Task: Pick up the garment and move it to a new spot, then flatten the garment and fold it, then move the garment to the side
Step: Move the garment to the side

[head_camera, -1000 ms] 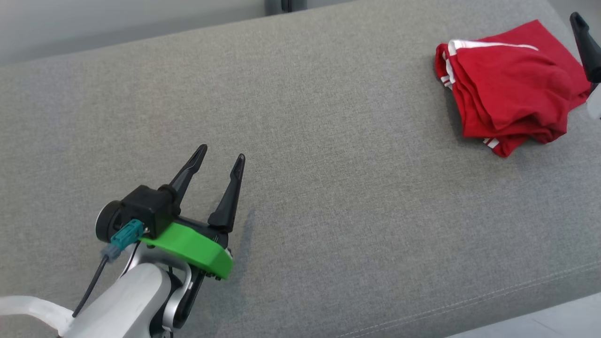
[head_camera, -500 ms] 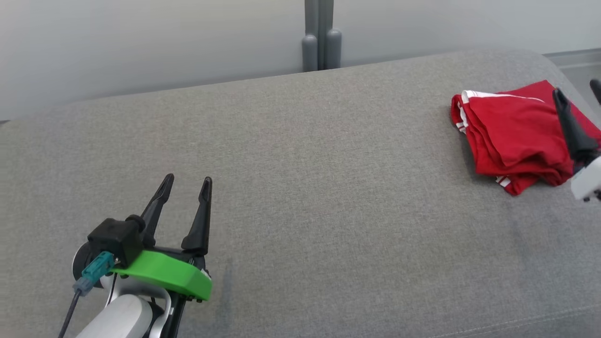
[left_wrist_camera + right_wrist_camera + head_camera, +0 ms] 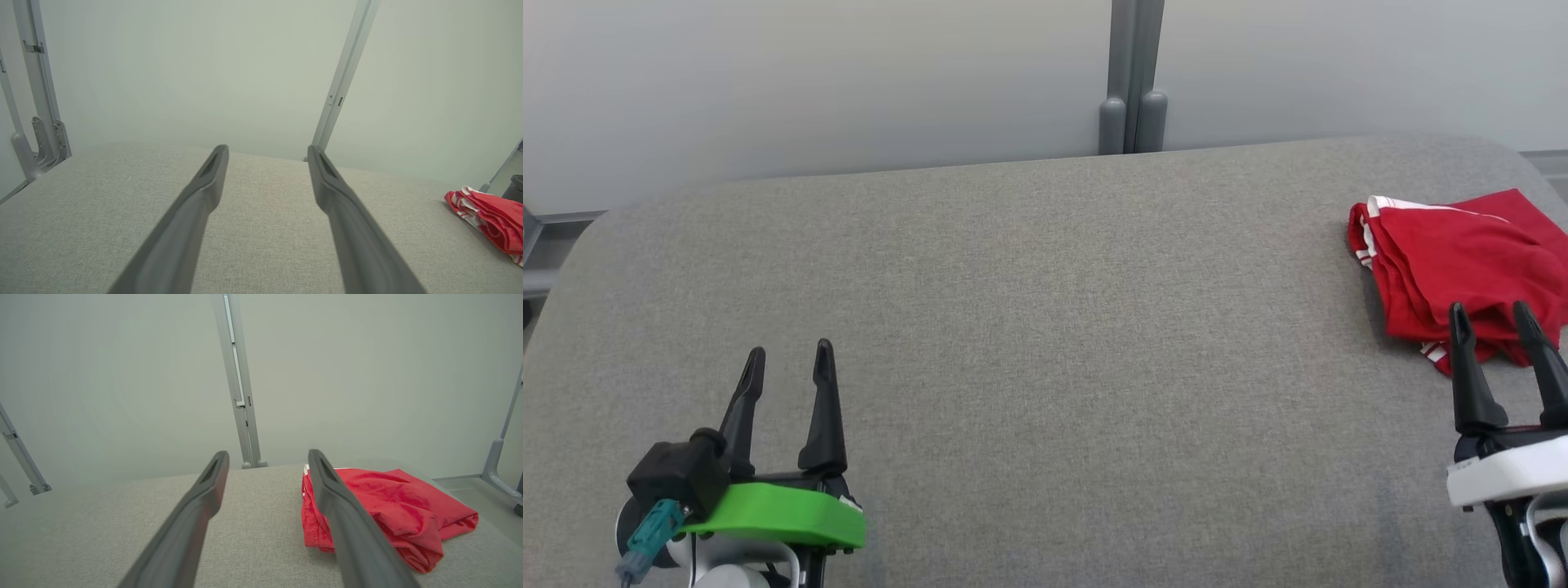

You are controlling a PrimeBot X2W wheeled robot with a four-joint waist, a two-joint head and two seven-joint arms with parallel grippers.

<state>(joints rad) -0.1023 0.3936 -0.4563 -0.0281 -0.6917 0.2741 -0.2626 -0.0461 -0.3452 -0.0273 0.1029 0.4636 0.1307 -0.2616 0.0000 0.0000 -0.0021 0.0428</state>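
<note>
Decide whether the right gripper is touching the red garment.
Cannot tell. In the head view the right gripper overlaps the near edge of the red garment; in the right wrist view one finger crosses it. Neither shows contact or a gap.

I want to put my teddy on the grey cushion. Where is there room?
The wide middle of the cushion is bare, from the left gripper across to the red garment and back to the wall. The right end is crowded: the garment lies there, with the open right gripper just in front of it.

Red garment (image 3: 1454, 269) on grey cushion (image 3: 1045, 327)
</note>
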